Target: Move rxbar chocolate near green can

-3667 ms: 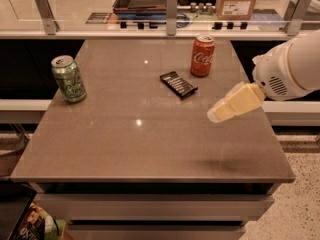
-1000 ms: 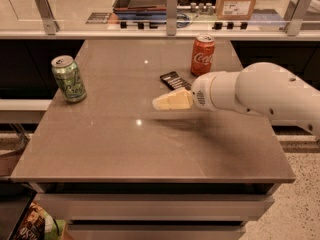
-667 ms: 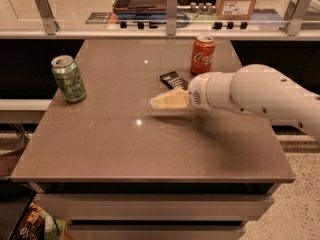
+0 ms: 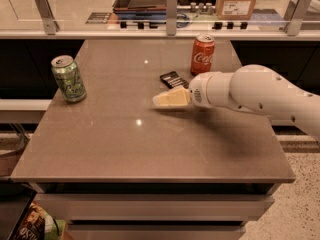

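The rxbar chocolate (image 4: 173,78), a flat black wrapper bar, lies on the table (image 4: 125,144) just left of the orange-red Coca-Cola can; its near end is hidden behind my arm. The green can (image 4: 68,79) stands upright near the table's left edge. My gripper (image 4: 162,100), with cream-coloured fingers, reaches in from the right on a white arm (image 4: 250,91) and sits just in front of and slightly left of the bar, low over the table. The green can is well to its left.
An orange-red Coca-Cola can (image 4: 202,54) stands upright right behind the bar. A glass-railed counter (image 4: 167,26) with a tray and a cardboard box (image 4: 236,0) runs along the back. The table's front edge is near the bottom of the view.
The arm came in from the right side and swung left across the table to the bar. Over the last second it has barely shifted, creeping slightly right.
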Controlling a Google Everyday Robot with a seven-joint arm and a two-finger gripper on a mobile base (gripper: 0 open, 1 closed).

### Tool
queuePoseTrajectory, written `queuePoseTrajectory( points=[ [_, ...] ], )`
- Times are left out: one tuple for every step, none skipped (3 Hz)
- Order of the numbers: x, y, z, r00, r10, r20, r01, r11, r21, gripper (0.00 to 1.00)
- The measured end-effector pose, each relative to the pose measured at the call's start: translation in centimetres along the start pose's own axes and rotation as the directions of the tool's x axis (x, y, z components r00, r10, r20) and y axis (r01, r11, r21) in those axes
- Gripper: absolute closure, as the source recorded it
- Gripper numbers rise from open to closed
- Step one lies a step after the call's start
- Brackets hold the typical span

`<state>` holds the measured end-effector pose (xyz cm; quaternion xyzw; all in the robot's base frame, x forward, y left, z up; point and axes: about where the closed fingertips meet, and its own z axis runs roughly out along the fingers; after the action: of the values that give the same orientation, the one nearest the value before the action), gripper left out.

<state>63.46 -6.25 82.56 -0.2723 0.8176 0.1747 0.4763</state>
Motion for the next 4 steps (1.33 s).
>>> queuePoseTrajectory(
  points=[
    [-0.1, -1.6, 0.8, 1.000, -0.007, 0.009, 0.007, 1.0000, 0.005, 0.00],
    [-0.4, -3.1, 1.5, 1.000, -0.008, 0.022, 0.008, 0.9999, 0.007, 0.00],
    [-0.5, -3.0, 1.6, 1.000, -0.009, 0.023, 0.008, 1.0000, 0.005, 0.16],
    [-0.6, -2.8, 1.7, 1.000, -0.010, 0.023, 0.010, 0.9999, 0.003, 0.40]
  ],
)
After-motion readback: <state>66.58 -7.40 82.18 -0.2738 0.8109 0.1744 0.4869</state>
